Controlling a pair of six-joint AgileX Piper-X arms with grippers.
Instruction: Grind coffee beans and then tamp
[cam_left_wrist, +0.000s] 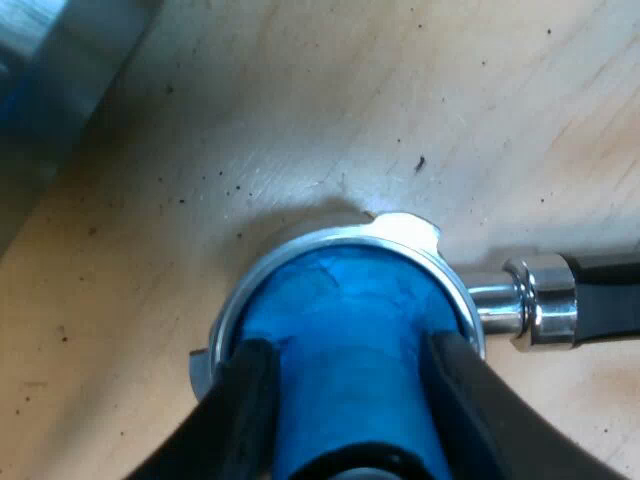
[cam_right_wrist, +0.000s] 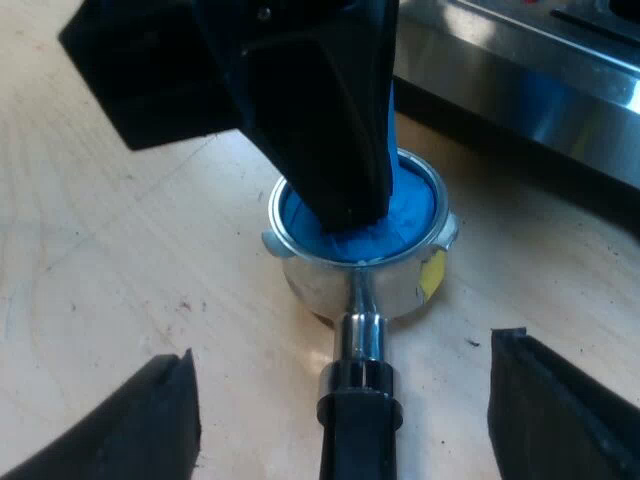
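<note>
Tamping was under way: the left claw pinched the blue tamper down inside the holder; the right claw hung spread astride its handle. Grinding seemed finished.

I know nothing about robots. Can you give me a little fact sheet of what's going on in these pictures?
surface: wooden table
holder: metal holder resting on the table, near the espresso machine
handle: dark handle, lying flat
tamper: blue tamper sitting inside the holder's round basket
left end effector: closed on the tamper from above
right end effector: open, one finger on each side of the handle, touching nothing
stage: looks like tamping
</note>
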